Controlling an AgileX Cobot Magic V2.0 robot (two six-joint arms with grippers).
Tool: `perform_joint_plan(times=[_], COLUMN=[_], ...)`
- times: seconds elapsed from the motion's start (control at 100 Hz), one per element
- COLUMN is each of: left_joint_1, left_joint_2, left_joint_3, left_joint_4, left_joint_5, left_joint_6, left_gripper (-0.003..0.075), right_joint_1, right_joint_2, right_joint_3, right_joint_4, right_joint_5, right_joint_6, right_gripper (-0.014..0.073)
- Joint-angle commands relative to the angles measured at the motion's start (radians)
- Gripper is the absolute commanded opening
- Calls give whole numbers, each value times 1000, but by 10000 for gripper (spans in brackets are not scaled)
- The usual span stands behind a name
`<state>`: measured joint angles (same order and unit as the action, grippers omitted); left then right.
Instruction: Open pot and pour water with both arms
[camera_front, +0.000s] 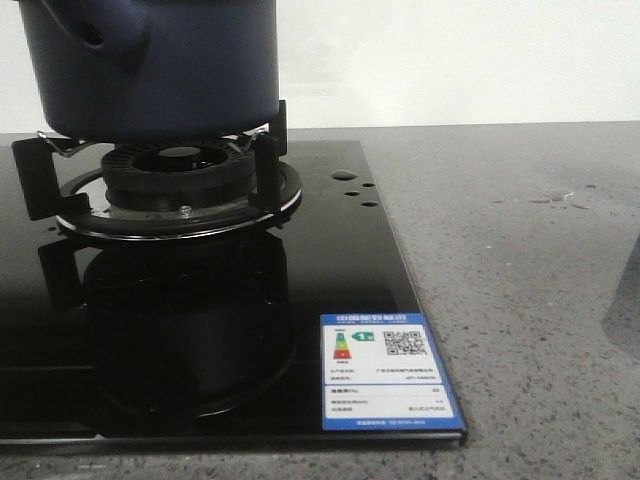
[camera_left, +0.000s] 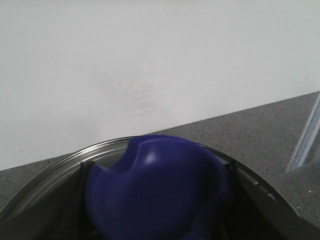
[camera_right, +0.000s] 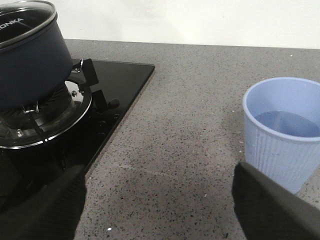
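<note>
Two dark fingers (camera_right: 42, 207) of the right gripper (camera_right: 157, 202) stand spread wide, holding nothing, low over the grey countertop (camera_right: 190, 120) beside a pale blue cup (camera_right: 280, 132) of water. The left gripper's (camera_left: 157, 220) jaws flank the lid's blue knob (camera_left: 157, 192); whether they clamp it, I cannot tell. The navy pot (camera_front: 150, 65) sits on the gas burner (camera_front: 180, 180).

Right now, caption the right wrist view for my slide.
Open right gripper near pale blue cup of water; lidded pot on burner.

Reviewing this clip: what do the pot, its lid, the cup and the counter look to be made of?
The pot: dark navy, matte sides, probably coated metal. Its lid: clear glass with a shiny metal rim, with a glossy blue knob, likely plastic. The cup: pale blue with a ribbed wall, probably plastic, holding water. The counter: grey speckled stone or a stone-look surface. The stove top: glossy black, mirror-like, likely glass.
</note>
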<state>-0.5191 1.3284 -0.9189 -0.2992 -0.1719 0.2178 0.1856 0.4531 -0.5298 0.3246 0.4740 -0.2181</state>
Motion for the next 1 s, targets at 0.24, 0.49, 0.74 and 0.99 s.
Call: perform_joint_plan(times=[0.24, 0.49, 0.74, 0.99], left_joint_1=[6, 96, 230, 274], left_joint_2=[-111, -181, -251, -275], left_joint_3=[-38, -38, -38, -38], left_joint_4=[16, 33, 37, 48], left_joint_5=[-136, -100, -32, -21], left_joint_6=[2, 2, 2, 2], left_gripper=[369, 369, 369, 369], right_joint_1=[0, 0, -25, -177], right_joint_2=[12, 12, 12, 14], right_joint_3=[-36, -3, 103, 158], right_joint_4=[-7, -7, -7, -82], right_joint_5=[-68, -77, -172, -280], right_joint_6=[-10, 11, 54, 52], right_gripper=[545, 545, 545, 545])
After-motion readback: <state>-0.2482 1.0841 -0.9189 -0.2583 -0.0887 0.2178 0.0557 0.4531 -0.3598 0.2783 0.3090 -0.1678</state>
